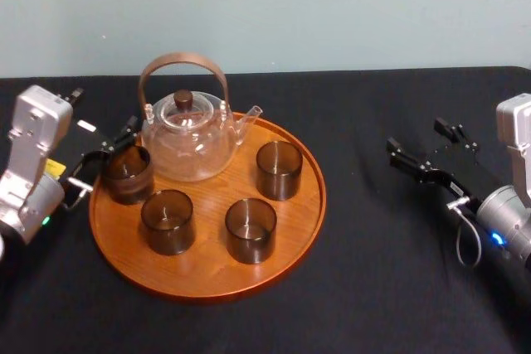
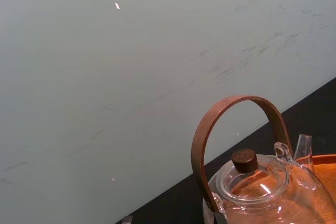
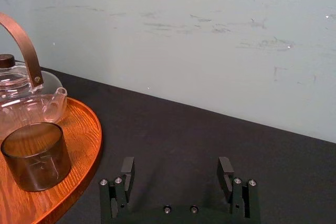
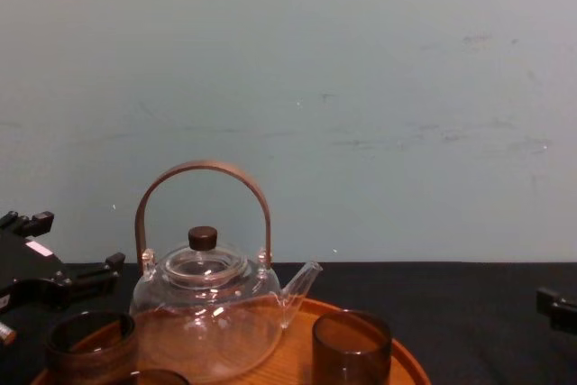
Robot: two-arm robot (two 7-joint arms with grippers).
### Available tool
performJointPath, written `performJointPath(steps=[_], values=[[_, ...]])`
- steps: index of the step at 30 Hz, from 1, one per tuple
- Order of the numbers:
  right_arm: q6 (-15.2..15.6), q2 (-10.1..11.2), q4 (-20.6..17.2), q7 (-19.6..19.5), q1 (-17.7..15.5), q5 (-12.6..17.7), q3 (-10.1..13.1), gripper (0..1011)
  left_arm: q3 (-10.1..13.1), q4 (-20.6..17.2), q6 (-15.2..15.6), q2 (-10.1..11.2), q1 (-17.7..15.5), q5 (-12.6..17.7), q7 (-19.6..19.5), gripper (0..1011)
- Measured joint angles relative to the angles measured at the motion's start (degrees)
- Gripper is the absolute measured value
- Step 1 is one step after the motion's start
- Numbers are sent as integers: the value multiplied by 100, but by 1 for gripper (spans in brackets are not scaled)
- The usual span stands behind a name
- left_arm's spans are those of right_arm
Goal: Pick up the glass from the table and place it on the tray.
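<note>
Almost finished with placing the glass point(image 1: 126, 173) on the tray point(image 1: 286, 246).
Stands upright just inside the left rim, near three like tumblers point(image 1: 250, 230) and the teapot point(image 1: 189, 143). Left to do: only pulling away the left claw point(image 1: 106, 155), opened wide just beside the glass and seemingly not touching it. Found the right claw point(image 3: 176, 166) open too, idle above the desk point(image 1: 373, 288), well right of the tray. No brand or writing clear enough to read anywhere.
</note>
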Motion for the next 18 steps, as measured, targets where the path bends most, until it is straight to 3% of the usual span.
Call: performJointPath(steps=[18], values=[[0,0,1,0,0,0,0,1002,0,0,0,0,0,0,0,1001]])
